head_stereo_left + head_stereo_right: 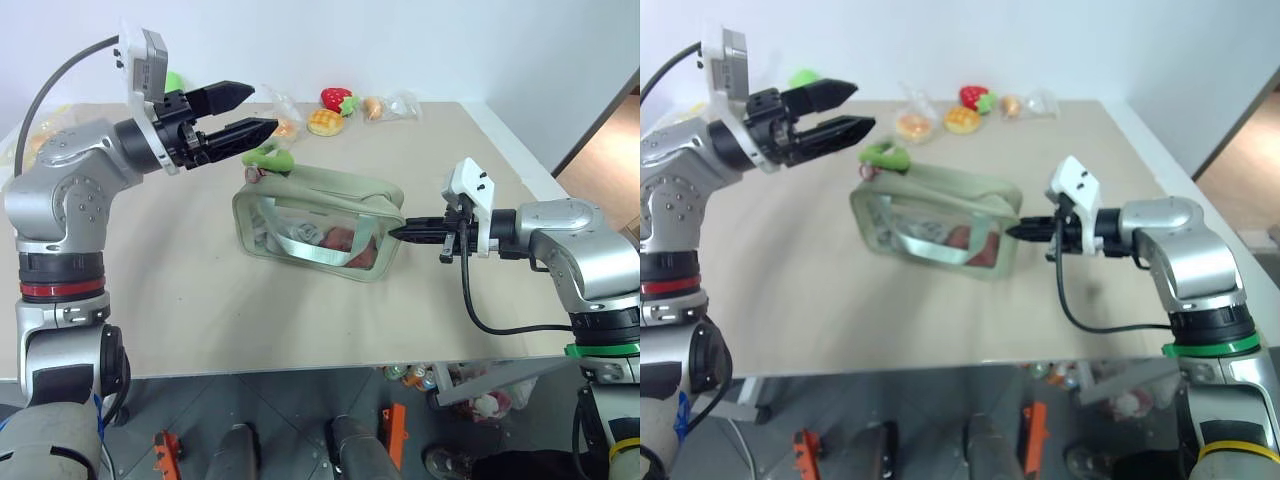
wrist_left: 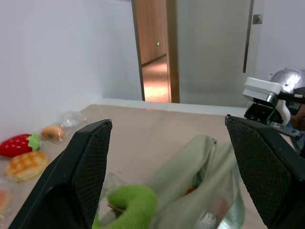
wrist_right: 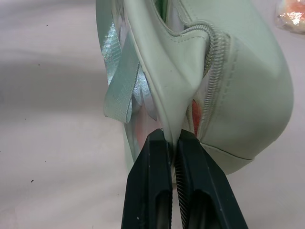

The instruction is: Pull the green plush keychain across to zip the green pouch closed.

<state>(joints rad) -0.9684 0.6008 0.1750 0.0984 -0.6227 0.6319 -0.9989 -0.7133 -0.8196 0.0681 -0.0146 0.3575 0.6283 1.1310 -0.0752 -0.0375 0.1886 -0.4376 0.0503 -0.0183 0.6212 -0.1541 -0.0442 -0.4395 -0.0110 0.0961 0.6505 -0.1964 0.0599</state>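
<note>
One green plush keychain [image 1: 270, 157] lies curled at the left end of the green pouch [image 1: 330, 200], which rests on the table [image 1: 200, 290]. From the head views, the left gripper [image 1: 243, 112] hangs just above the keychain, fingers spread wide and holding nothing. The right wrist view shows the right gripper [image 3: 173, 143] pinched tight on a fold of pouch fabric beside the zipper. The left wrist view shows a plush strawberry and bread buns by the wall.
</note>
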